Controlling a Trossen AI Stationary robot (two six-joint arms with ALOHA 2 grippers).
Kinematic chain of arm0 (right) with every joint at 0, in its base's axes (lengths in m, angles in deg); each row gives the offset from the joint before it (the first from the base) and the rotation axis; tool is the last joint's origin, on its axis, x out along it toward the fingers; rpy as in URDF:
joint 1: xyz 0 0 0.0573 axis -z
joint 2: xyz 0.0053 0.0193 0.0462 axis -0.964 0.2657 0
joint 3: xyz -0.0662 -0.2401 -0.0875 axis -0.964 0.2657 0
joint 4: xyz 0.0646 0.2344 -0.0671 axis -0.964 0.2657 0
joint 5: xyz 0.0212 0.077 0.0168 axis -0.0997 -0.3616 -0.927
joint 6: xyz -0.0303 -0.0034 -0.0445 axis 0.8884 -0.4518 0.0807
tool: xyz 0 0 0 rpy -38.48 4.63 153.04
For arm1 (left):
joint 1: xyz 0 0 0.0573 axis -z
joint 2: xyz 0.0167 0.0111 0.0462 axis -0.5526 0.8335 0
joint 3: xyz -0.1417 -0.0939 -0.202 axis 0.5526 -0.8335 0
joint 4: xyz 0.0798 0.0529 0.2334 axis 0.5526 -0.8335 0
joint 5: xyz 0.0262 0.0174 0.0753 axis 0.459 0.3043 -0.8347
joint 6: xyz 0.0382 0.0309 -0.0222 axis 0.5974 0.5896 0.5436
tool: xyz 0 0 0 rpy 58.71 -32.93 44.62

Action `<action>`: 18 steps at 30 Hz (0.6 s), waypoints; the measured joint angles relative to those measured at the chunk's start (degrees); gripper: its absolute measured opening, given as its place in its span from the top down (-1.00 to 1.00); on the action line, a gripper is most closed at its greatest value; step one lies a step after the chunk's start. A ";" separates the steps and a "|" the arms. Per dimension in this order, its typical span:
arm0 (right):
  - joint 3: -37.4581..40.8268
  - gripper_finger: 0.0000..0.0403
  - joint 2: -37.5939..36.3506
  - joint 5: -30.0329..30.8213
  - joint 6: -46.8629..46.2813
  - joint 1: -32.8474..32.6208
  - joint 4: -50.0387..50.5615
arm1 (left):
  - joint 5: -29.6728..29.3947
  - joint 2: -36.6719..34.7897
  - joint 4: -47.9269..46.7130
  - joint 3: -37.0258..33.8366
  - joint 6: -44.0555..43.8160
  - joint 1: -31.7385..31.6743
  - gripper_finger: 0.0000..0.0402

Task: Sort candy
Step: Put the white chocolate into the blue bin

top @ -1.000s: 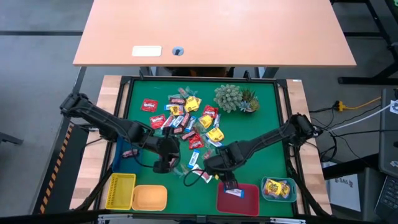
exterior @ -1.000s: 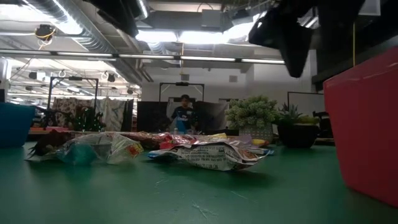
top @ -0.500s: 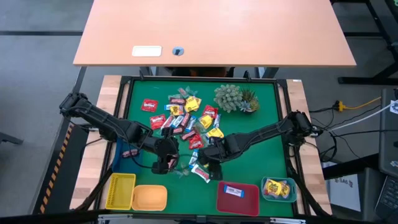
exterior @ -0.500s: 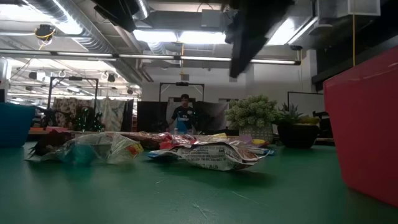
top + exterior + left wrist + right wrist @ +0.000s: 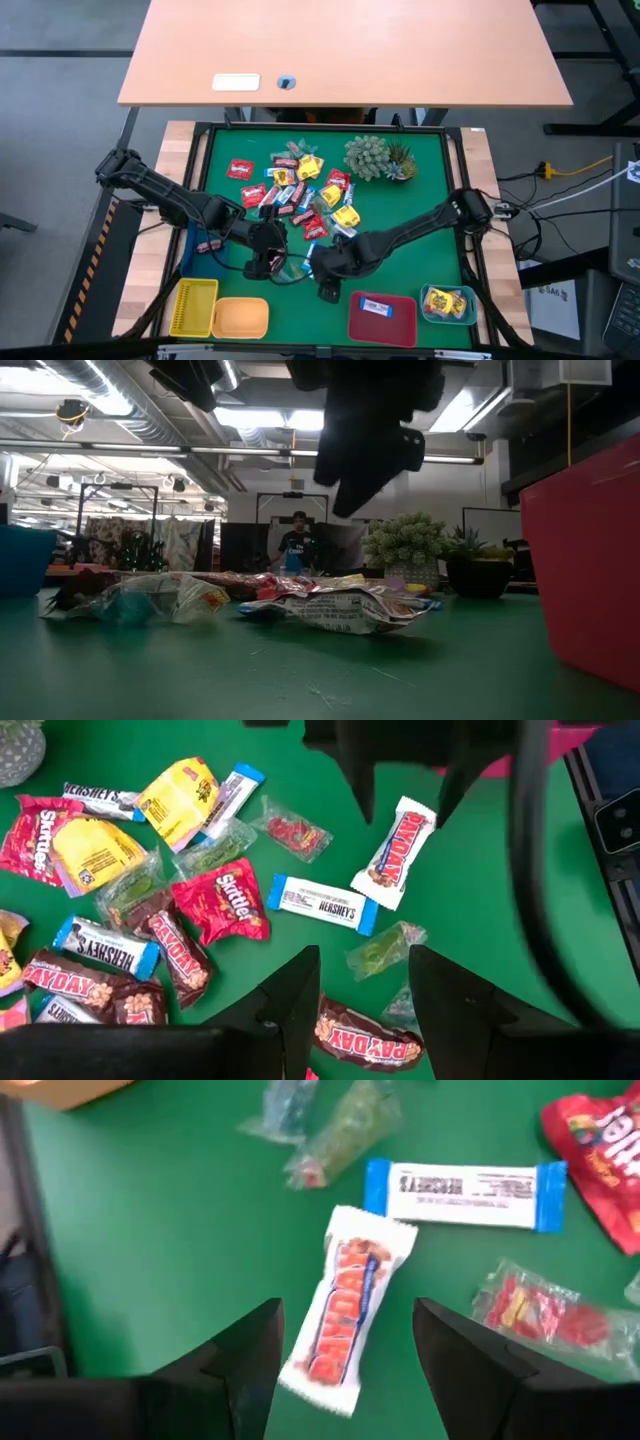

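While both arms reach in over the green counter (image 5: 420, 280), the candy (image 5: 300, 190) lies mostly in a loose heap at the centre of the high view, just left of a spiky green plant (image 5: 375, 157). A few pieces sit apart from the heap toward the lower middle of the frame.

The right gripper (image 5: 326, 287) hangs over these stragglers, its fingers (image 5: 245, 1350) spread apart and empty, directly above a white PayDay bar (image 5: 348, 1305). Beside that bar lie a blue-and-white Hershey's bar (image 5: 465, 1193) and a clear wrapper with red sweets (image 5: 530, 1312).

The left gripper (image 5: 258, 266) hovers just left of the right one, at the lower edge of the heap. Its fingers (image 5: 295, 995) are also apart, holding nothing, with a clear green-tinted wrapper (image 5: 385, 948) on the counter between them.

Along the bottom of the high view stand a yellow tray (image 5: 176, 310), an orange tray (image 5: 240, 318), a red tray (image 5: 400, 325) holding one bar, and a blue tray (image 5: 432, 295) holding yellow candy.
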 joint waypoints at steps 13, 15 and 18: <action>0.00 -0.09 2.16 0.04 -1.51 -0.19 -0.90 | -0.02 0.00 -0.36 0.00 0.41 0.00 0.30; 0.00 -0.09 2.16 -0.75 -2.56 -0.17 -0.19 | -0.19 0.00 -0.37 0.00 0.42 0.00 0.30; -0.02 -0.09 2.89 -1.22 -2.77 -0.17 -0.49 | -0.20 0.00 -0.36 0.00 0.42 0.00 0.30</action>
